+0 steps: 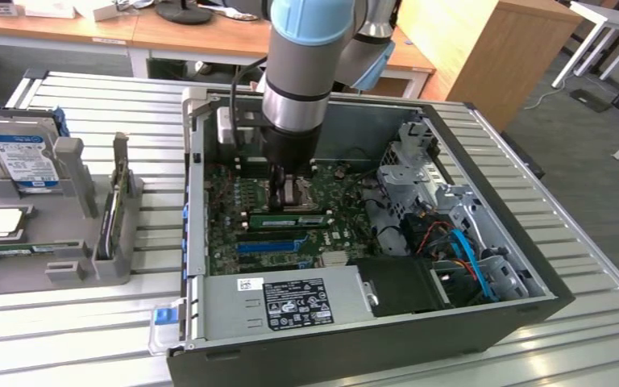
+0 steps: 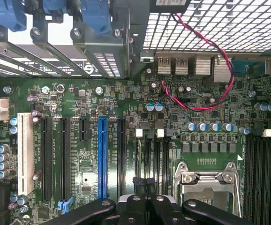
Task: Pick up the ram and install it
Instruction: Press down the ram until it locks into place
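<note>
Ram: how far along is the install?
Done: the ram is inside the case, standing along the memory slots. In hand: the gripper, shut, sits right over it. Left: full seating; I cannot tell whether the slot clips have latched.

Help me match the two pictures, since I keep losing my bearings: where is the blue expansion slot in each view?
Exterior view: the blue expansion slot lies on the motherboard, between the gripper and the labelled power supply.
Wrist view: the blue expansion slot runs among black slots, with a white slot further off.
Shared landmark: the gripper, a few slots from the blue one.
</note>
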Controlling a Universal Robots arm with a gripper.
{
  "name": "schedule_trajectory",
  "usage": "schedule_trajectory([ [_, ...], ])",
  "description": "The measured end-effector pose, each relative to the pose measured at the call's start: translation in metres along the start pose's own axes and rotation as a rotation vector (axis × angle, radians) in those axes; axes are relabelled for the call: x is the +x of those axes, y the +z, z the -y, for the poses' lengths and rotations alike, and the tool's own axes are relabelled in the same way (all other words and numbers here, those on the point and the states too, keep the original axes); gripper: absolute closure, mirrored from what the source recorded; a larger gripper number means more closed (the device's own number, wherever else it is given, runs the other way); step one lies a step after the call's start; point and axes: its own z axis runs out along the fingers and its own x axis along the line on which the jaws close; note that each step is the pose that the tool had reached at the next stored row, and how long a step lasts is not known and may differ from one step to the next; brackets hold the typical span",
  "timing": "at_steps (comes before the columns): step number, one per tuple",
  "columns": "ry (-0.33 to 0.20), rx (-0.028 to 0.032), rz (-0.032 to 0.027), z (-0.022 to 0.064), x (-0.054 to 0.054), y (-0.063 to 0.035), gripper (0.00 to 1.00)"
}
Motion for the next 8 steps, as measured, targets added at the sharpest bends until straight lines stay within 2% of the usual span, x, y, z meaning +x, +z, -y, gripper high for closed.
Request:
schedule_trajectory([
  [8,0.000,-0.0001,-0.0001,0.0000,0.0001,0.0020,0.90],
])
